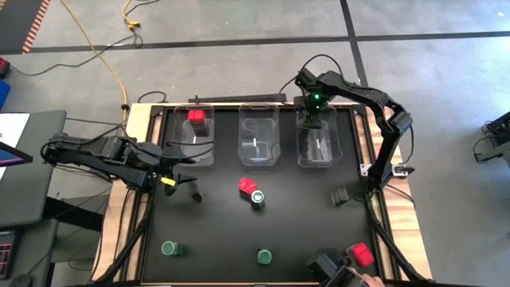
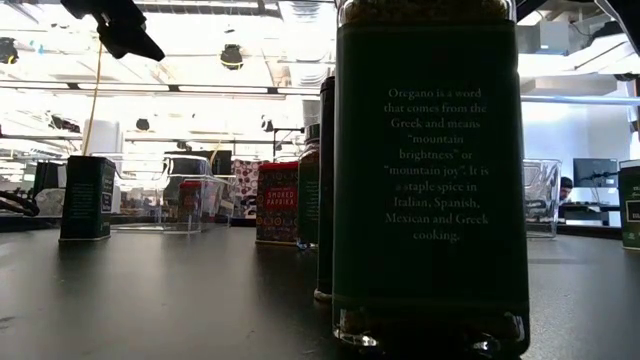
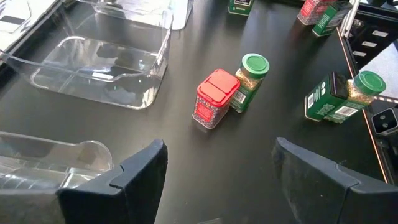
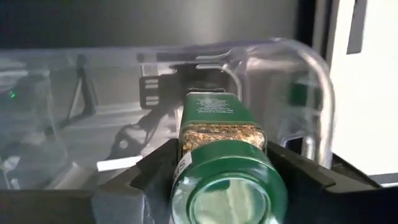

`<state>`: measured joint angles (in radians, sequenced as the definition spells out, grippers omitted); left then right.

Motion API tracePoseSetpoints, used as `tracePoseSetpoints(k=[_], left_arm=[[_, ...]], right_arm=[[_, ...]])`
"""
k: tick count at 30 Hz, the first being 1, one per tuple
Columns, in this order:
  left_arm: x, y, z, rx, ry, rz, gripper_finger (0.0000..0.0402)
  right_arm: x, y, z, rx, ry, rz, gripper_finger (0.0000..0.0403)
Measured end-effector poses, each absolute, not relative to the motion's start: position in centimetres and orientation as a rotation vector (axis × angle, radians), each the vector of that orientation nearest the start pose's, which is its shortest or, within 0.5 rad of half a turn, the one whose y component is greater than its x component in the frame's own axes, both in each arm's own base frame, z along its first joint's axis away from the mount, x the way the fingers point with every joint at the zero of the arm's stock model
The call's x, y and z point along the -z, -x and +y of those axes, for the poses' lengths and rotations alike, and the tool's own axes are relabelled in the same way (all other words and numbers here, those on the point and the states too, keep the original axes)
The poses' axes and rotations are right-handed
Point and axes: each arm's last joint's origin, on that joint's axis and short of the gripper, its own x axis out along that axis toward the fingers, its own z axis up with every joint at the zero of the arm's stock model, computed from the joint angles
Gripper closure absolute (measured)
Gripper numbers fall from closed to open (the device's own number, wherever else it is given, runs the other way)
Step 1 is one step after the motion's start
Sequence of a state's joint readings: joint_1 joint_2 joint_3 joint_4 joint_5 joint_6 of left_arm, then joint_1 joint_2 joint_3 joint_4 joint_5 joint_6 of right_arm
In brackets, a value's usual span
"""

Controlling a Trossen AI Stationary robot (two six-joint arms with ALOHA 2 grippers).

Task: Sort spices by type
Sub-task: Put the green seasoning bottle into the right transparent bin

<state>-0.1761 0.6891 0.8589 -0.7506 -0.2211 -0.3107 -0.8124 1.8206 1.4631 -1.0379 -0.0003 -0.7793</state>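
The left gripper (image 1: 182, 185) hovers with its fingers spread and empty over the left side of the table (image 1: 215, 231), near the left bin (image 1: 191, 147), which holds a red-topped spice (image 1: 197, 121); a green-lidded jar (image 1: 170, 249) stands at the near left. At mid-table a red-topped block (image 1: 247, 186) touches a green-lidded jar (image 1: 257, 198), with another jar (image 1: 264, 257) nearer; the middle bin (image 1: 259, 143) sits beyond. The right gripper (image 4: 217, 180) is inside the right bin (image 1: 319, 147), fingers on either side of a green-lidded oregano jar (image 4: 217, 155); whether they grip it I cannot tell.
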Motion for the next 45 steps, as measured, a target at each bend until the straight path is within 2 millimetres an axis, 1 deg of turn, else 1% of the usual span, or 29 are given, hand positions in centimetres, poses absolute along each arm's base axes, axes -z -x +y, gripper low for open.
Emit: tracePoseSetpoints(k=[21,31,45], left_arm=[[-31.92,-12.7,-1.62,-0.131,0.188,0.557,0.0125],[-31.92,-12.69,-1.62,-0.131,0.188,0.557,0.0124],[-31.93,-12.69,-1.62,-0.132,0.195,0.556,0.0124]], right_arm=[[-23.51,-24.45,-25.81,0.129,0.098,1.424,0.0154],[-23.51,-24.19,-26.02,0.121,0.107,1.429,0.0154],[-22.99,-24.2,-25.89,0.118,0.107,1.43,0.0151]])
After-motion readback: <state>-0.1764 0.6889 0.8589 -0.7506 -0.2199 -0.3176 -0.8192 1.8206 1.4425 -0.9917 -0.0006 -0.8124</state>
